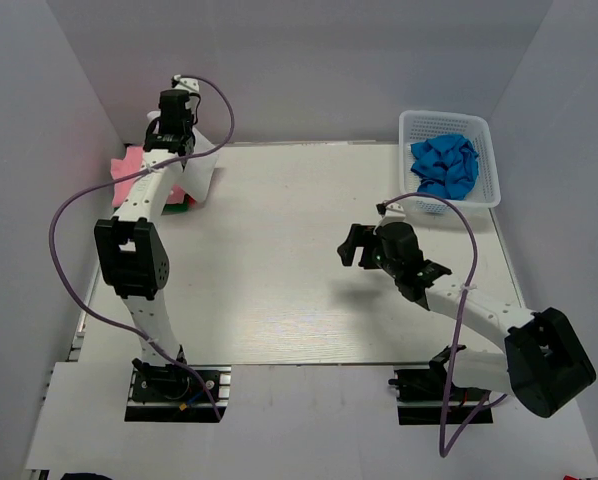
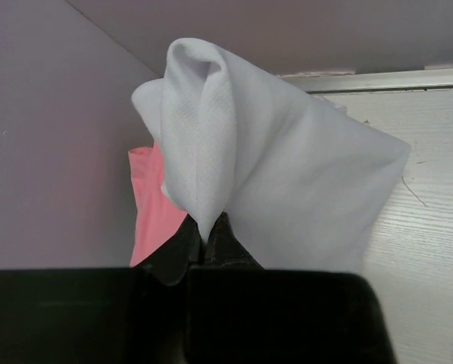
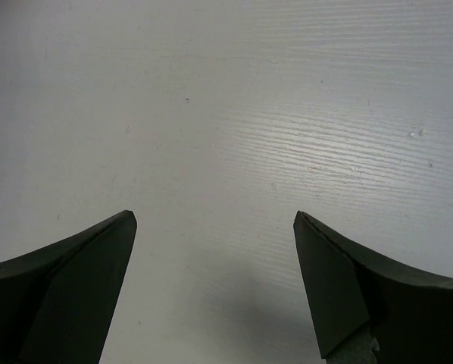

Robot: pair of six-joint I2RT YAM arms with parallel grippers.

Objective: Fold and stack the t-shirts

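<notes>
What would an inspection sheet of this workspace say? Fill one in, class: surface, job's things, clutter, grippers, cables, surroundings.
Surface: pale wood-grain table.
Job's things: white t-shirt lifted at far left; pink t-shirt beside it; blue t-shirt crumpled in the basket.
Clutter: nothing seen.
Grippers: left gripper shut on the white t-shirt; right gripper open, empty, over bare table.
Cables: purple cable loops at left, a second cable at right.
Surroundings: plain walls on three sides.
</notes>
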